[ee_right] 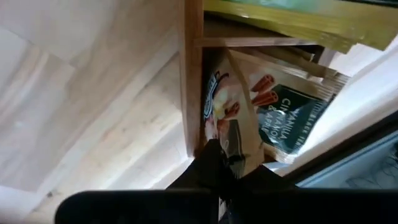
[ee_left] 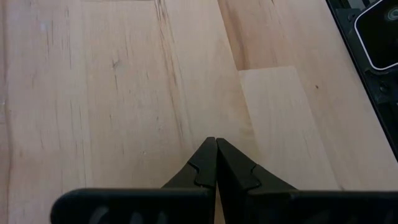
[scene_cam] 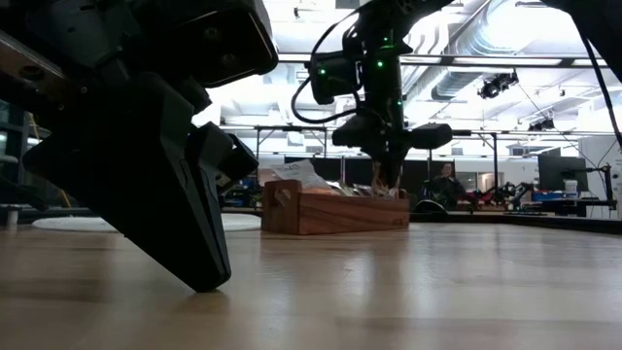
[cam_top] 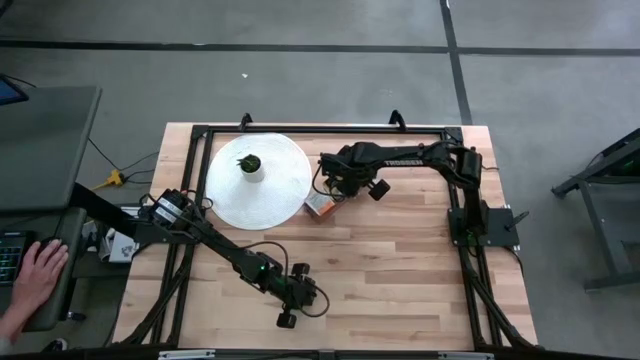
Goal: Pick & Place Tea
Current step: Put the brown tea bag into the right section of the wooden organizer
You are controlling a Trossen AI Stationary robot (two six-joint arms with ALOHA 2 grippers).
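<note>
The brown wooden box [cam_top: 320,206] [scene_cam: 335,211] stands on the table beside the white disc [cam_top: 270,190]. In the right wrist view, several tea sachets stand on edge in its compartments: green-and-yellow ones [ee_right: 298,18], a dark green one [ee_right: 283,115] and a brownish-white one [ee_right: 233,112]. My right gripper [cam_top: 335,192] [scene_cam: 386,180] [ee_right: 224,177] reaches down into the box and is shut on the brownish-white sachet. My left gripper [cam_top: 298,298] [ee_left: 216,142] is shut, with its tip [scene_cam: 204,282] down at the bare table near the near edge. My right gripper pinches the brownish-white sachet between its two fingers at one edge [ee_right: 239,155], coming from above into the box. The sachet's other end is still inside the compartment, against the box's side wall [ee_right: 193,74].
A small potted plant [cam_top: 250,164] sits on the white disc. A dark metal frame [cam_top: 200,135] runs round the table's far and side edges. A person's hand [cam_top: 35,275] rests on a desk beside a keyboard left of the table. Bare wood lies between the two grippers.
</note>
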